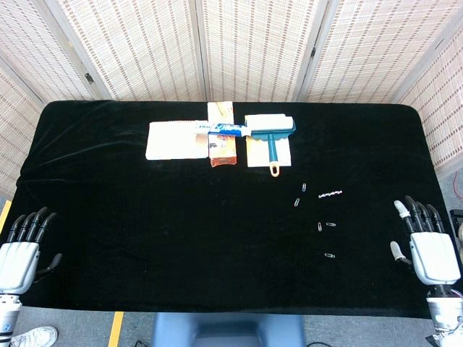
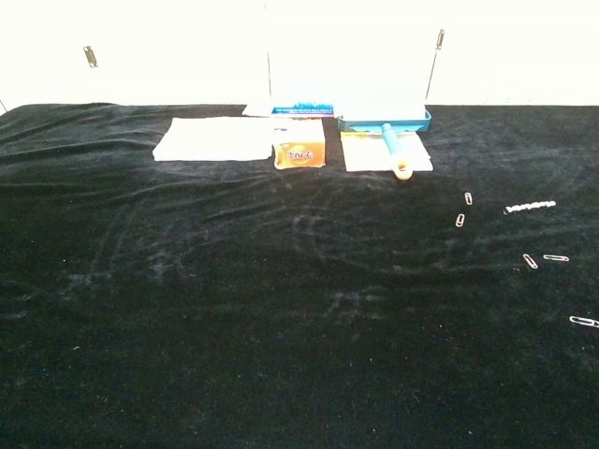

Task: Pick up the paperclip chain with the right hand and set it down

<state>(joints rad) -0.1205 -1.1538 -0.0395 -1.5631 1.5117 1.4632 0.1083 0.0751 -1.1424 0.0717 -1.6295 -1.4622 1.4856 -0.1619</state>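
Note:
The paperclip chain is a short silvery strand lying flat on the black cloth, right of centre; the chest view shows the paperclip chain at the right. My right hand is held above the table's near right corner, fingers apart and pointing away from me, holding nothing, well short of the chain. My left hand is held open above the near left corner. Neither hand appears in the chest view.
Loose paperclips lie scattered around the chain. At the back stand a white pad, an orange box with a blue tube across it, and a teal-handled brush on white paper.

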